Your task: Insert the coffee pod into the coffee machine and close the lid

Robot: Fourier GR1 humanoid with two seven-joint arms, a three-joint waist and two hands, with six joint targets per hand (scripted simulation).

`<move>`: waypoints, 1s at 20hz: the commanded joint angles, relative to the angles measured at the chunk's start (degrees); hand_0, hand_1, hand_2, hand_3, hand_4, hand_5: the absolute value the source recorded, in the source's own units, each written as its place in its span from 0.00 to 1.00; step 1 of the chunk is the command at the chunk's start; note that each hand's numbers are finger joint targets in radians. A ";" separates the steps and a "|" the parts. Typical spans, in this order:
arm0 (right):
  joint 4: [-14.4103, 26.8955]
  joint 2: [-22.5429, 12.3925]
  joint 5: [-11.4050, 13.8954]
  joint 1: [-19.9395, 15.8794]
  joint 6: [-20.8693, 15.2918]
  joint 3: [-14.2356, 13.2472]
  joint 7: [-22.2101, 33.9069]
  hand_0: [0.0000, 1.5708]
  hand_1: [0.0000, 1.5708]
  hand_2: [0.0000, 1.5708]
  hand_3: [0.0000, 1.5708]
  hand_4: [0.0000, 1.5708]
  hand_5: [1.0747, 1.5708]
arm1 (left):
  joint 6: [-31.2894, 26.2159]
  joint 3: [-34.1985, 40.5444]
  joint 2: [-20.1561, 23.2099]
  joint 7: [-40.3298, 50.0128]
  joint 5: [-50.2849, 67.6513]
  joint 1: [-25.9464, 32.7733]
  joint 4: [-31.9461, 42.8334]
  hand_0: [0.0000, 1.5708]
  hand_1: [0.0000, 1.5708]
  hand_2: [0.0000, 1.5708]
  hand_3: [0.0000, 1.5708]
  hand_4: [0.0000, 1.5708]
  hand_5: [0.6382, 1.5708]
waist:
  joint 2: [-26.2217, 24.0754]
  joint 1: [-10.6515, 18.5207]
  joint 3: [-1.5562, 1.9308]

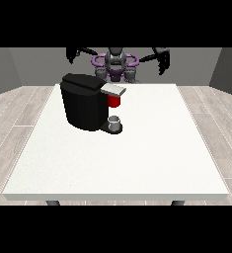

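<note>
Coffee machine [85, 101]: boxy matte black, flat black lid [113, 89].

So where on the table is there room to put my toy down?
The white table is bare across its whole near half, toward the camera, and along its right side beside the coffee machine. The crowded spot is the far left, where the machine stands with a small grey cup on its base.

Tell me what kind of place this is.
Likely a bare test room for a robot: a large white table on a pale plank floor, plain grey walls, and only a black coffee machine set out.
</note>
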 commanded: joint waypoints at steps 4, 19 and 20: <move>-1.29 -3.70 0.69 -5.39 2.04 -0.80 1.11 0.00 0.00 0.00 0.00 0.05 1.00 | -1.51 -1.33 -1.61 0.40 3.84 4.66 -7.56 0.00 0.00 0.00 0.00 0.25 1.00 | 3.16 3.46 0.03; 11.31 -6.96 -9.95 -17.80 5.44 -10.62 6.57 0.00 0.00 0.00 0.00 0.11 1.00 | 0.63 -10.82 -2.84 9.28 11.97 8.64 -24.73 0.00 0.00 0.00 0.00 0.23 1.00 | 10.71 7.88 0.04; 14.40 -5.93 -8.83 -16.54 3.43 -10.97 4.40 0.00 0.00 0.00 0.00 0.11 1.00 | 1.64 -16.59 -2.85 10.11 16.24 13.10 -26.41 0.00 0.00 0.00 0.00 0.23 1.00 | 8.65 10.13 0.05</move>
